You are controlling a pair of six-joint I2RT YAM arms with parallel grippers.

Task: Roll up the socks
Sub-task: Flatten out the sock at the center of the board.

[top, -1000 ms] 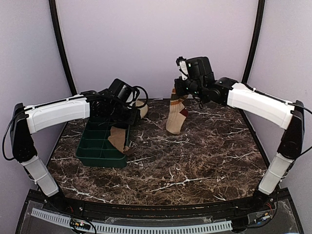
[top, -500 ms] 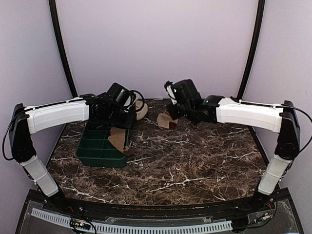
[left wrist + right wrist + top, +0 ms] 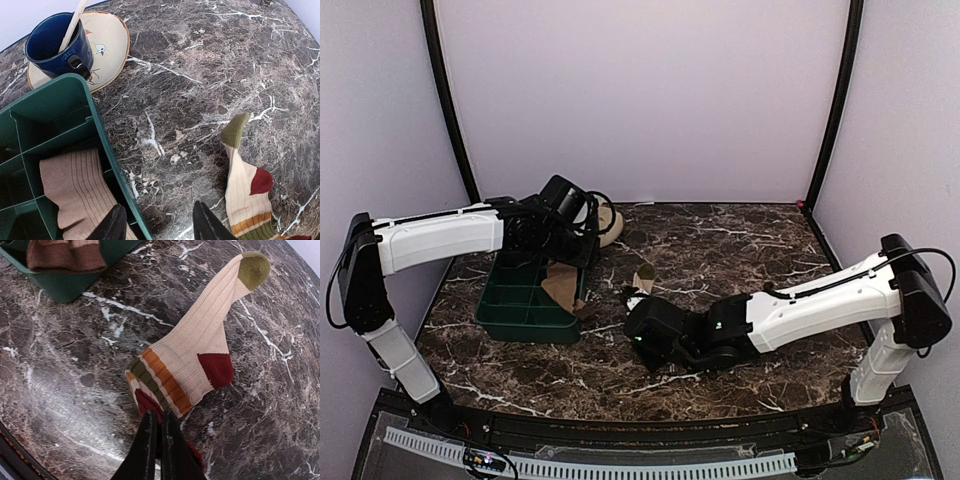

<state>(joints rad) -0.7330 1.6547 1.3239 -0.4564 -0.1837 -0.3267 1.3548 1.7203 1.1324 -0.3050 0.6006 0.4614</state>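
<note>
Across the enclosure, dark brown marble-look counter (image 3: 740, 250) veined in white, hemmed by pale lilac walls and black corner posts. At far left, green divided bin (image 3: 525, 328), and behind it beige saucer (image 3: 112, 40) carrying blue cup (image 3: 55, 45) with a pale stick inside.

Near mid-counter, just right of the bin, flat sock (image 3: 195, 340): laid out lengthwise, long axis running near to far, olive toe aimed at the back wall, cuff toward the arm bases. Ribbed cream-tan cloth, dark red heel patch, orange and olive bands above a dark red cuff. Pinched at that cuff by right pincer (image 3: 159, 416), fingers pressed together, low over the counter.

Hanging over the bin's right wall, second sock (image 3: 75, 190), tan and ribbed, brown at its edge, partly inside a compartment. Above that bin rim, left pincer (image 3: 158, 205), partly open, holding nothing.
</note>
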